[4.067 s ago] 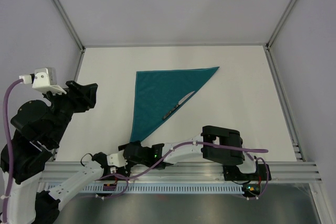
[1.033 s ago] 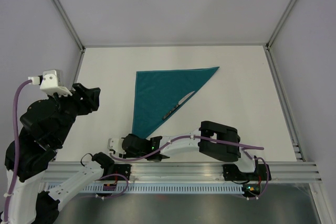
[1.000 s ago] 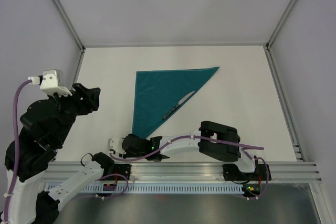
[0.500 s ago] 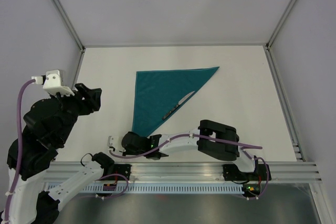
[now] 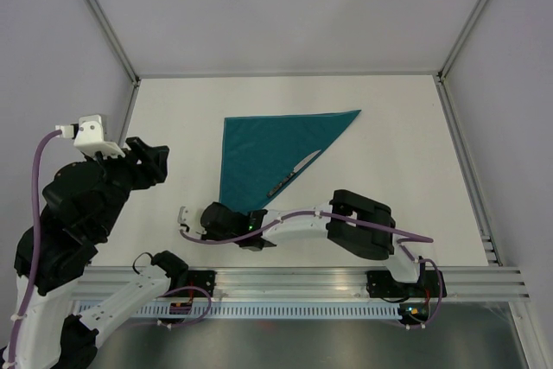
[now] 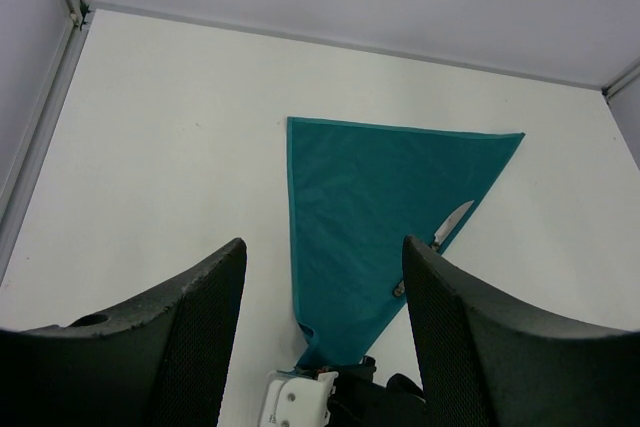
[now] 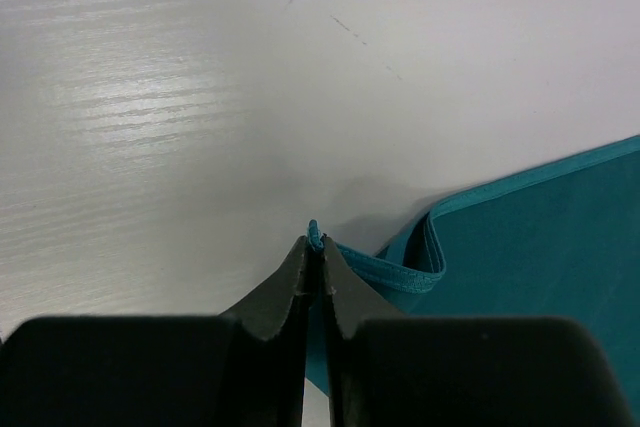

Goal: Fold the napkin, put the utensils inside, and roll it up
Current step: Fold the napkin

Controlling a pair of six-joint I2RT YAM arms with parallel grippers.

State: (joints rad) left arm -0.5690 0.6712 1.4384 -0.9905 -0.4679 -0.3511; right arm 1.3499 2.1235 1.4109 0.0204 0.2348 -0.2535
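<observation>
Pinching the near tip of the teal-green triangular folded cloth napkin (image 5: 263, 153), the right end effector (image 7: 313, 247) has its 2 dark fingers pressed together on the hemmed corner, which puckers up off the white bench (image 5: 389, 127) just beside them. The grip sits at that tip probably because a roll has to start from 1 end. The slim silvery-bladed, dark-handled knife (image 5: 294, 173) lies along the long diagonal edge, well apart from the fingers, where the cloth can wrap over it. The left end effector (image 6: 322, 247) hangs raised off to the left, fingers spread wide with nothing between them, likely parked out of the way. Folding and loading look done; rolling is not yet begun
</observation>
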